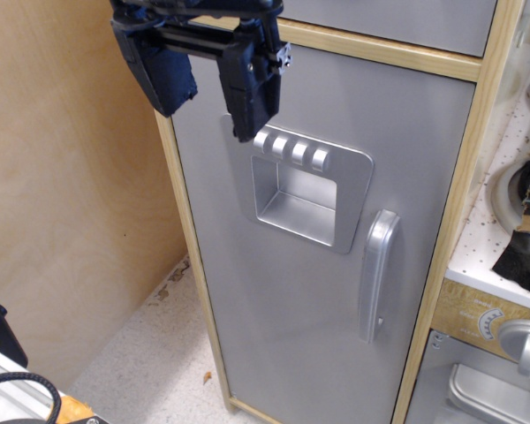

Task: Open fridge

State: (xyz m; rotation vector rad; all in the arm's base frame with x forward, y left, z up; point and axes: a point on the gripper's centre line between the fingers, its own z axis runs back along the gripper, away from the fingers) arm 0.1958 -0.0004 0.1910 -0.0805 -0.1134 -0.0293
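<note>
The fridge is a tall wooden cabinet with a matte silver-grey door, and the door is shut flush in its wood frame. A silver vertical bar handle sits at the door's right edge. A recessed dispenser panel with four silver knobs sits at the door's upper middle. My gripper hangs at the top left in front of the door's upper left corner. Its two dark fingers stand apart and hold nothing. It is up and to the left of the handle, with the right fingertip just above the leftmost knob.
A short grey panel sits above the fridge. A speckled white counter with round stove burners is at the right, and a small grey oven door with a knob is below it. A plywood wall stands at the left. Black cables lie at the bottom left.
</note>
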